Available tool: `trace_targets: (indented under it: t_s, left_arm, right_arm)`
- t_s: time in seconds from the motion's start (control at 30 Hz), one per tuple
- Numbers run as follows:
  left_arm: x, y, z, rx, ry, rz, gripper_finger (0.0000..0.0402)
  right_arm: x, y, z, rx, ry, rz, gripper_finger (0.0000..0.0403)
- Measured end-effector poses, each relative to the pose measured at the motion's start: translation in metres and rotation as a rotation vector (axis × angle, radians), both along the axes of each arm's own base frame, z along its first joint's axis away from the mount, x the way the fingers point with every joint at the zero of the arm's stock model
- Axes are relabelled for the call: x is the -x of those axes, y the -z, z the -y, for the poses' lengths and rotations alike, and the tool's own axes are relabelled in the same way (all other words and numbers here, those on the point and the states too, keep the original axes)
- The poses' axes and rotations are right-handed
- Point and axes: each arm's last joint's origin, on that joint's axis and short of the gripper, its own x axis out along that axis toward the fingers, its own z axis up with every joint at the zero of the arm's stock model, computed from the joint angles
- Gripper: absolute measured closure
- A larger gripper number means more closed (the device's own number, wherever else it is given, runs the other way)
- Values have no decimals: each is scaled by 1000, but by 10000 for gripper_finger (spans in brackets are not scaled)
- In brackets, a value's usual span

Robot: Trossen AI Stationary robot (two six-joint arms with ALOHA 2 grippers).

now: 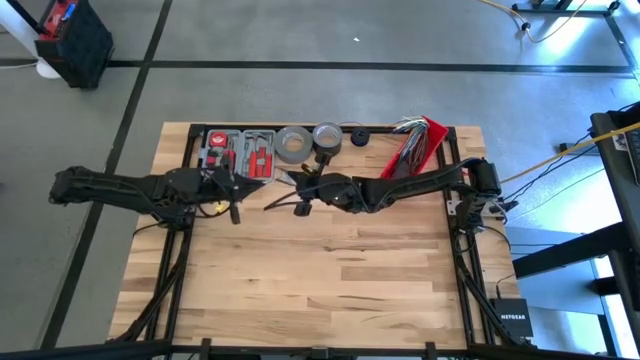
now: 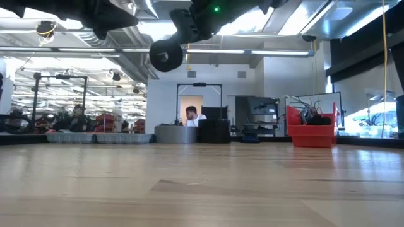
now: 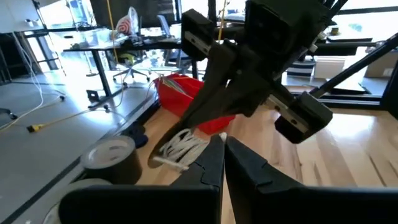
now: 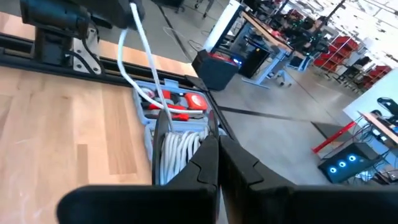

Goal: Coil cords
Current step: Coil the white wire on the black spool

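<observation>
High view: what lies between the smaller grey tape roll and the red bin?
A small black round object sits between the tape roll and the red bin, as the high view shows.

Two matte black jointed arms, each end effector slim, two-fingered

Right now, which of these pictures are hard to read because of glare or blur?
Low view: ceiling lights glare behind the arms, leaving them dark silhouettes, with the red bin clear. Left wrist view: bright windows wash out the background; the near tape roll is soft, the white cord bundle readable. Right wrist view: the cord by the fingers blurs. High view: evenly lit.
</observation>
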Motion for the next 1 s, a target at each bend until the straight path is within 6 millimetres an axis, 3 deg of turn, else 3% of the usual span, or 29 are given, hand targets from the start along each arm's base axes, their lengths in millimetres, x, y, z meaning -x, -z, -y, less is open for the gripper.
trace_targets:
  t_s: [0.47,1.0]
  left_arm:
    - [-41,5,4,-85,18,63,398]
    - [-47,10,12,-18,52,65,398]
  right_arm:
    - [-5,3,0,-20,10,57,397]
    - [-6,-8,-1,-81,60,218,397]
